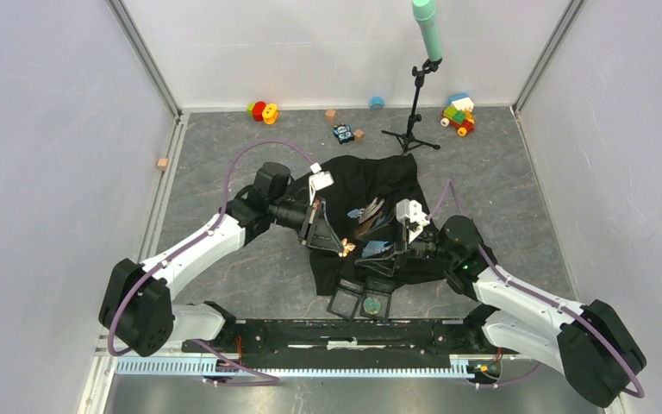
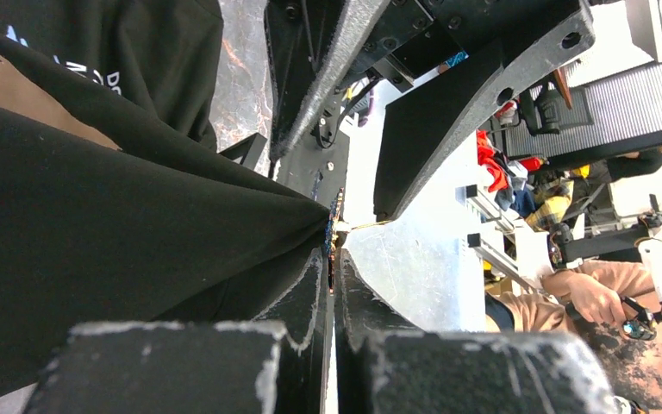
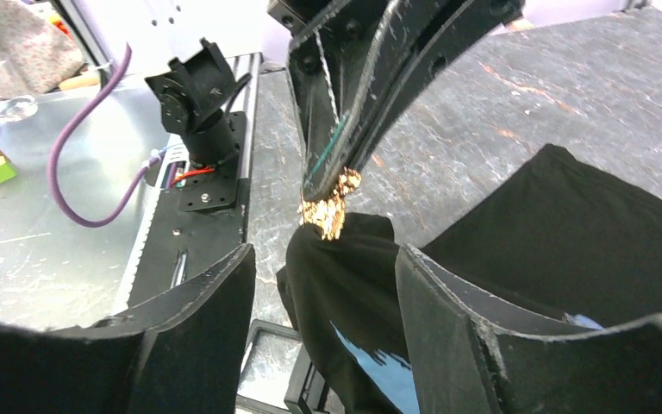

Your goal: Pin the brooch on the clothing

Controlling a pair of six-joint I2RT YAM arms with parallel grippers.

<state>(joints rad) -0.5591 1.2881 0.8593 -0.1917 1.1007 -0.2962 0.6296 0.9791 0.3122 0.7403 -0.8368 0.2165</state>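
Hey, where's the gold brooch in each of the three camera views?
Top external: the brooch sits just right of centre, over the left part of the black T-shirt.
Left wrist: a tiny gold glint mid-frame, where this camera's jaws meet.
Right wrist: upper centre, on a bunched shirt fold.
Shared landmark: the black T-shirt.

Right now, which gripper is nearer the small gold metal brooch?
Left. The left gripper is shut on the brooch; the right gripper stands open just short of it, its fingers either side of a black T-shirt fold.
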